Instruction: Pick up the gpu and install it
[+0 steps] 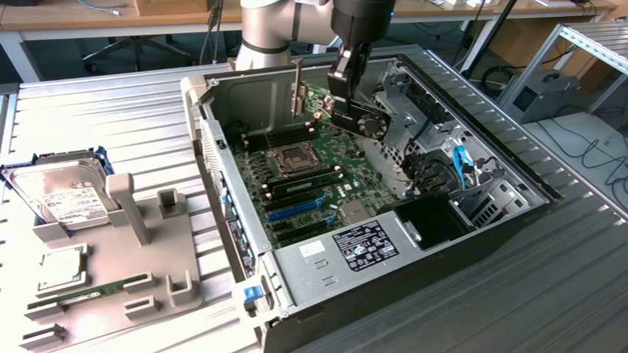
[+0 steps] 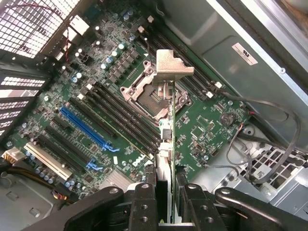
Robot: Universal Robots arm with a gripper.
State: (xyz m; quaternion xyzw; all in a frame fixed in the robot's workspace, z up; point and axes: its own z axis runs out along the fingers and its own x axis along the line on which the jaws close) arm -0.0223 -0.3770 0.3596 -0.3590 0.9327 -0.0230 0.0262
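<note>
From my station I saw the black 2-fingered gripper [image 1: 342, 81] clamped on the slim dark gpu [image 1: 359, 118] with its small round black fan, holding it inside the open black and grey computer case [image 1: 210, 147], over the green motherboard [image 1: 324, 173]. The arm's upper part was cut off by the top edge of the exterior view. Through the wrist camera the gpu [image 2: 166, 144] showed edge-on only, its fan face hidden. The 2 fingers [image 2: 144, 204] pressed on either side, and its silvery metal end bracket [image 2: 172, 65] sat farthest from them. The card covered part of the square silver processor socket [image 2: 139, 94]. Its lower edge seemed clear of the slots, though I could not be sure.
</note>
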